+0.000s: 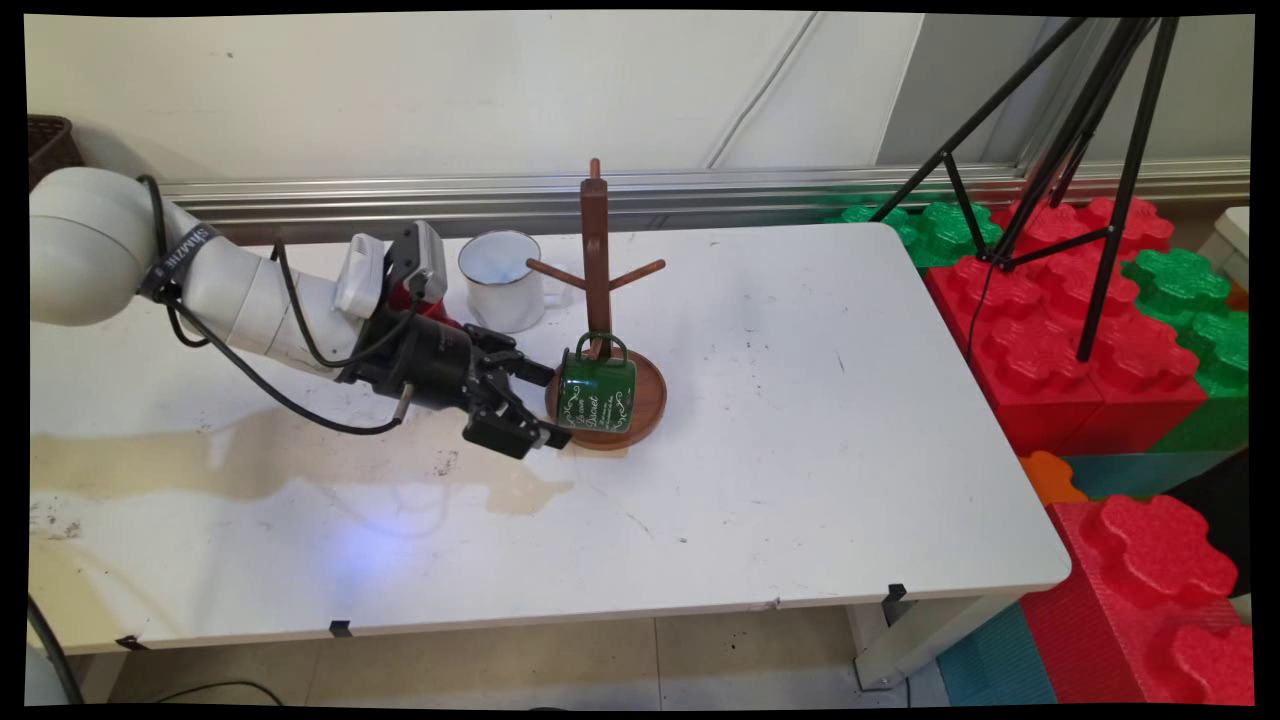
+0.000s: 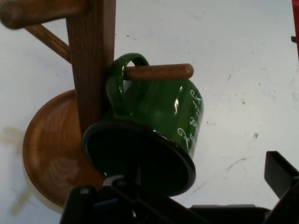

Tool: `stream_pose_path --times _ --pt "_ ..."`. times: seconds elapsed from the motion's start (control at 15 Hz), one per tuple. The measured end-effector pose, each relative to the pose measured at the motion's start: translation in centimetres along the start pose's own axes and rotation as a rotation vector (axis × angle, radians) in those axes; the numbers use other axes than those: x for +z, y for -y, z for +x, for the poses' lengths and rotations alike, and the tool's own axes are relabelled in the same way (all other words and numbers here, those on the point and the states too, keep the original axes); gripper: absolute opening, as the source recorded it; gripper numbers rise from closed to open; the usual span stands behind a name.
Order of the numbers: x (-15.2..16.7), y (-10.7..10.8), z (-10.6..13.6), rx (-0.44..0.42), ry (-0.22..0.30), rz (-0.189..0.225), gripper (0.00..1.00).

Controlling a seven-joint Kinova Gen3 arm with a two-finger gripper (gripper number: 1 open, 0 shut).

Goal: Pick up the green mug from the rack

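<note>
A dark green mug [image 1: 597,392] with white lettering hangs by its handle on a low peg [image 2: 159,72] of a wooden mug tree [image 1: 596,250]. It leans over the tree's round base [image 1: 645,405]. In the hand view the green mug [image 2: 154,116] turns its dark mouth towards the camera. My gripper [image 1: 548,405] lies low, just left of the mug, and is open. One finger is behind the mug's rim and the other in front of it. Neither visibly grips the mug. One black finger [image 2: 280,175] shows at the hand view's right.
A white enamel mug [image 1: 500,280] stands behind the arm, left of the tree. Two upper pegs stick out from the post. A black tripod [image 1: 1090,170] and large red and green blocks [image 1: 1100,330] stand off the table's right end. The arm's brownish shadow [image 1: 300,465] crosses the table's left.
</note>
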Motion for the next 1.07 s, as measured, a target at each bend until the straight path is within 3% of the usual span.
stream_pose_path --times 1.07 --pt "0.4 -1.8 -0.6 -0.12 -0.048 0.04 1.0"
